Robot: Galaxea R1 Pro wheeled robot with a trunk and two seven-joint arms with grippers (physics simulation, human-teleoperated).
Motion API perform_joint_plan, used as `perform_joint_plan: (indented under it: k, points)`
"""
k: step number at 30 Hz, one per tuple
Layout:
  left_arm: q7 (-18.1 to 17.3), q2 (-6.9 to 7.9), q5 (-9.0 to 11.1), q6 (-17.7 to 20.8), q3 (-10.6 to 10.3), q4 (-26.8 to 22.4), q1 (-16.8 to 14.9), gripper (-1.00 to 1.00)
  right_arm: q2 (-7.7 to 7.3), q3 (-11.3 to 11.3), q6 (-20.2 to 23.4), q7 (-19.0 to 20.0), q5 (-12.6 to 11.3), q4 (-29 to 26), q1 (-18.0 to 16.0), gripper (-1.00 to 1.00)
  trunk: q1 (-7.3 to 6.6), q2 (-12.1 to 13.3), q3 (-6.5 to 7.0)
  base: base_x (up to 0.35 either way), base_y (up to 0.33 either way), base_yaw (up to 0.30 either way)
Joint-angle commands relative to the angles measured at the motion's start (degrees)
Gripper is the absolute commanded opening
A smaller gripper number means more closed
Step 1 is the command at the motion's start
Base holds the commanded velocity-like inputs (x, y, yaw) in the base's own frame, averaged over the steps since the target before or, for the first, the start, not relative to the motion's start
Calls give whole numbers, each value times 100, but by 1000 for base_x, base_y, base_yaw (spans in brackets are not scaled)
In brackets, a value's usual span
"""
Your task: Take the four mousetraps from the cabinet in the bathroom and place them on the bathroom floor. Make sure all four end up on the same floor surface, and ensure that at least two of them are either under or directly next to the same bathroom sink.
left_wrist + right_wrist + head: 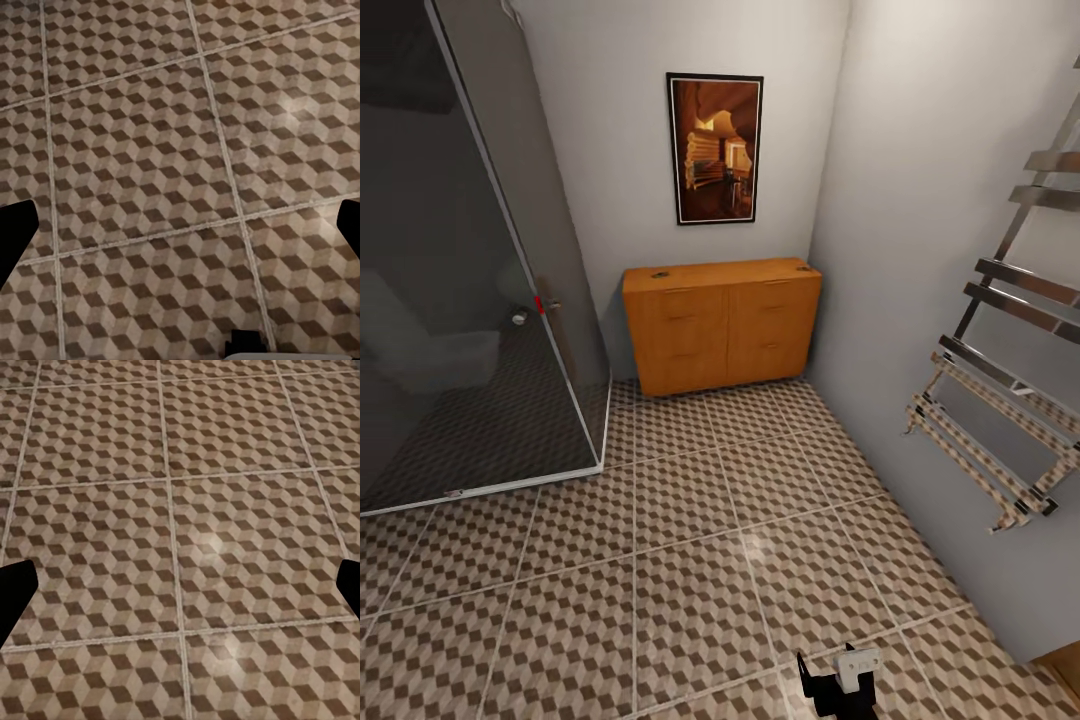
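The fingers (15, 232) of the left gripper show as dark tips at opposite edges of the left wrist view, spread wide with nothing between them but the bathroom floor (150, 150); the right gripper's fingers (15, 592) look the same, splayed and empty over the tiles. Two small dark marks on top of the cabinet (722, 322), one near each end, may be mousetraps (660, 274), though they are too small to be sure. Such traps should be light, stiff and thin, and are best pinched across the wooden edges, clear of the sprung metal. The cabinet stands against the far wall, well apart from both grippers, between the glass shower enclosure (480, 300) and the wall carrying the towel rail (1000, 400).
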Motion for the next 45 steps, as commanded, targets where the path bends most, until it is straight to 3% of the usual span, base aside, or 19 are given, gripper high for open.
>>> perform_joint_plan:
  k: [1, 12, 45]
  points:
    - [0, -2, 53, -34, -50, 22, -10, 100, -1, 34, -17, -6, -13, 6, -5, 100, 3, -11, -10, 0, 0, 7]
    - [0, -2, 53, -34, -50, 22, -10, 100, -1, 34, -17, -1, -12, 6, -5, 100, 3, -11, 17, 0, 0, 2]
    - [0, -2, 53, -34, -50, 22, -10, 100, -1, 34, -20, -1, -13, 6, -5, 100, 3, -11, 309, 0, 0, 0]
